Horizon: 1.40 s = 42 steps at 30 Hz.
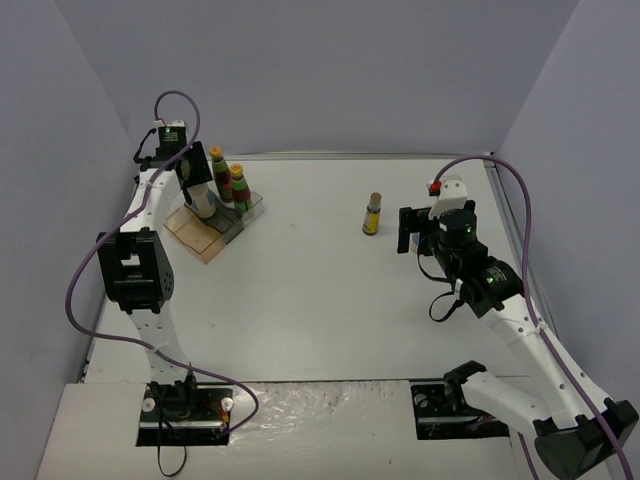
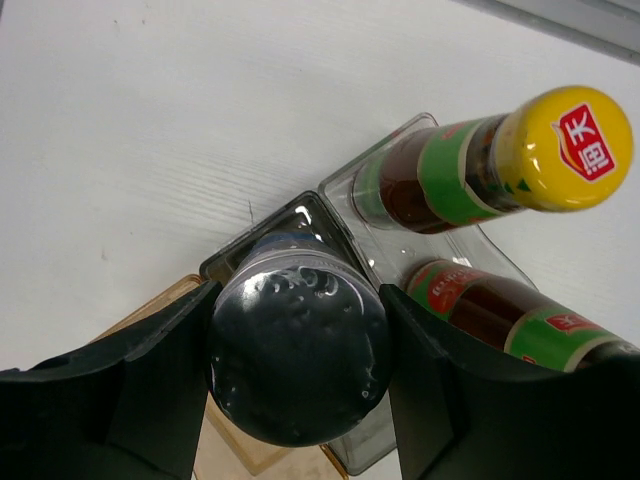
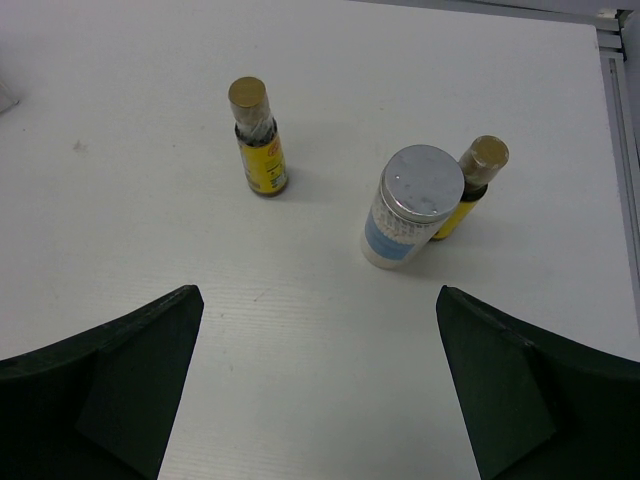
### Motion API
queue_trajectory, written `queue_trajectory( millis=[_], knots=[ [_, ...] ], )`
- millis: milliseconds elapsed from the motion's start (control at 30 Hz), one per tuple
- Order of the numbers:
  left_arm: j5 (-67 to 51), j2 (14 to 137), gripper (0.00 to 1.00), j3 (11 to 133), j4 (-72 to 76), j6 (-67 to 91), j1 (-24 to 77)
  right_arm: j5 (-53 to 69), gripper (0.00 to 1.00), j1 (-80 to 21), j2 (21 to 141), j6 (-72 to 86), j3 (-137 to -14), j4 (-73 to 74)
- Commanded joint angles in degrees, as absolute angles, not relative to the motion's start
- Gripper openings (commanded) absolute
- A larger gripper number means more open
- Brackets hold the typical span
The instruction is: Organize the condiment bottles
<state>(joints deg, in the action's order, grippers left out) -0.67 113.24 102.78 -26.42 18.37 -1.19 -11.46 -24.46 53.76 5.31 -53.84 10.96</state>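
The condiment bottles look about half sorted: the yellow-capped sauces (image 2: 470, 170) stand in the tray (image 1: 207, 243) at the upper left of the top view; the left gripper (image 1: 197, 193) is clamped on a grey-lidded jar (image 2: 297, 350) over the adjoining compartment, seated or not I cannot tell; three remain out on the table (image 1: 320, 300), a slim brown-capped bottle (image 3: 258, 140) upper left in the right wrist view, and a second jar (image 3: 410, 205) just beside another slim bottle (image 3: 475, 180); the right gripper (image 3: 320, 390) hangs wide and empty; that pair stands near the table's right edge, with the other slim bottle between it and the tray.
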Motion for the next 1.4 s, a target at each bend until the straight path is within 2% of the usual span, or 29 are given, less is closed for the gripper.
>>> queue_trajectory(
  millis=[0,233,533,700,867,933,1133,1367],
  knots=[
    [0.97,110.97,0.09,103.75,-17.19,17.41,-1.67,-11.59,1.00,-23.74,53.60,3.96,-53.97,8.35],
    [0.42,113.76,0.24,103.76,-15.98,17.51,-1.67,-11.87,1.00,-23.20,55.00,4.34,-53.81,8.37],
    [0.39,113.81,0.55,102.75,-16.22,18.39,-1.69,-14.51,1.00,-22.43,56.99,6.03,-53.68,8.26],
    [0.13,110.04,0.76,100.08,-16.48,19.10,-1.76,-15.64,1.00,-20.12,59.44,8.47,-54.74,8.29],
    [0.00,103.82,0.93,95.29,-17.27,20.10,-1.76,-15.64,1.00,-16.31,63.85,10.24,-57.39,8.27],
    [-0.20,101.09,0.97,93.92,-18.42,20.31,-1.75,-16.07,1.00,-15.26,65.69,10.82,-58.83,8.25],
    [-3.22,90.02,0.97,86.76,-22.81,20.36,-1.56,-14.25,1.00,-11.49,73.63,12.01,-62.30,7.35],
    [-5.88,72.31,0.97,67.27,-23.24,22.29,2.32,-14.85,0.99,-10.02,82.73,15.30,-66.28,7.11]
  ],
)
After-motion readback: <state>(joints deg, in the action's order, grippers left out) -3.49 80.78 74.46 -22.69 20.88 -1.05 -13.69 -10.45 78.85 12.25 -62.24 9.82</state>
